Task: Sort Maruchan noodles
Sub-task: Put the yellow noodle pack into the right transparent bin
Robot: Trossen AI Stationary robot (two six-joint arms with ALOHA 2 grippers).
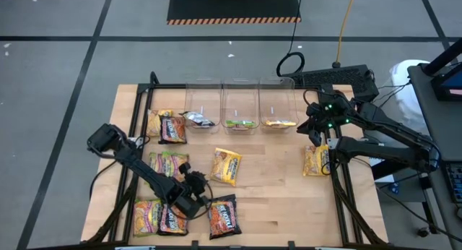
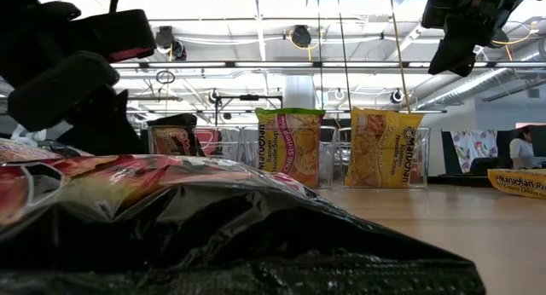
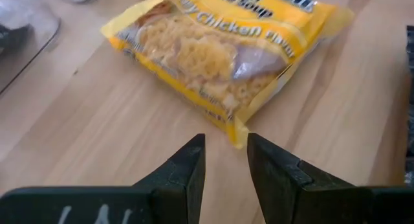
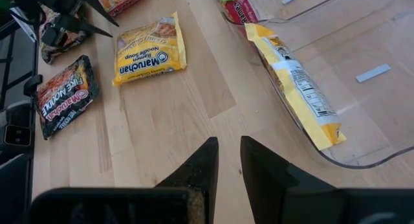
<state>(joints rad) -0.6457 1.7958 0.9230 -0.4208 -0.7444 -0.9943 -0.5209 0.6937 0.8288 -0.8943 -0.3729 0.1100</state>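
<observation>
Several Maruchan packets lie flat on the wooden table. A yellow chicken packet (image 1: 226, 167) (image 3: 220, 49) is at mid-table, and a black one (image 1: 222, 215) lies near the front edge. My left gripper (image 1: 196, 186) (image 3: 226, 156) hovers low, its fingers a narrow gap apart. The yellow packet's near corner (image 3: 238, 136) lies just past its tips. My right gripper (image 1: 315, 131) (image 4: 229, 153) is slightly open and hangs above the table beside the right bin. Another yellow packet (image 1: 316, 161) lies below it. Lime-green and black packets (image 1: 170, 165) sit at the left.
Three clear bins (image 1: 240, 91) stand in a row at the far side, holding a black packet (image 1: 198, 120), a lime-green packet (image 1: 240, 123) and a yellow packet (image 1: 279, 123) (image 4: 294, 81). A black frame (image 1: 137, 127) borders the table. Bare wood lies between the two arms.
</observation>
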